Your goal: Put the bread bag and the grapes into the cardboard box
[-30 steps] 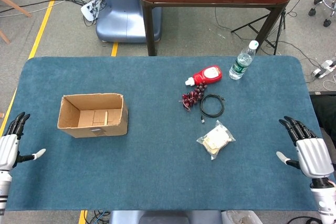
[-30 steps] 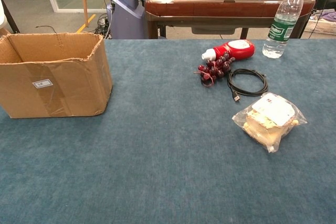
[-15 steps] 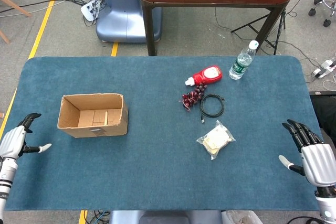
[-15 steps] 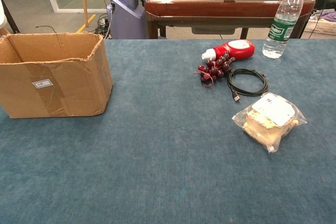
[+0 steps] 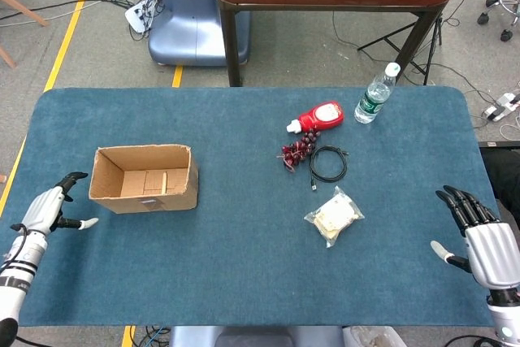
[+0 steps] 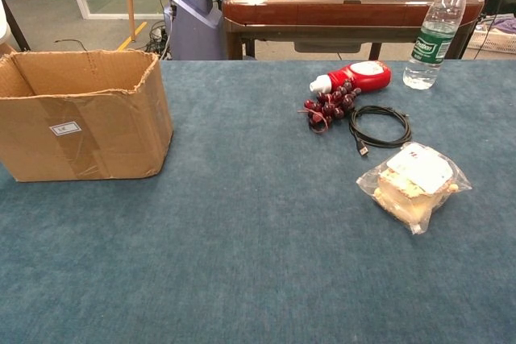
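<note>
The table (image 5: pixel 244 282), covered in blue felt, carries everything. The cardboard box (image 5: pixel 145 178) stands open-topped near the table's left edge, about midway between front and back, with nothing visible inside but its own flaps. The left hand (image 5: pixel 49 209) hovers at the left edge just beside the box, fingers spread and grasping nothing. The right hand (image 5: pixel 485 237) hangs at the right edge toward the front corner, also released, fingers fanned apart, well apart from every object. The bread bag (image 5: pixel 334 216) lies flat right of the table's centre, nearer the front than the other small things. A water bottle (image 5: pixel 376 94) stands upright close to the back edge, toward the right corner. A red sauce bottle (image 5: pixel 317 117) lies on its side just left of it. A coiled black cable (image 5: pixel 327 163) sits between the sauce bottle and the bread bag. The grapes (image 5: pixel 298 150) rest touching the sauce bottle's cap end, just beside the cable
</note>
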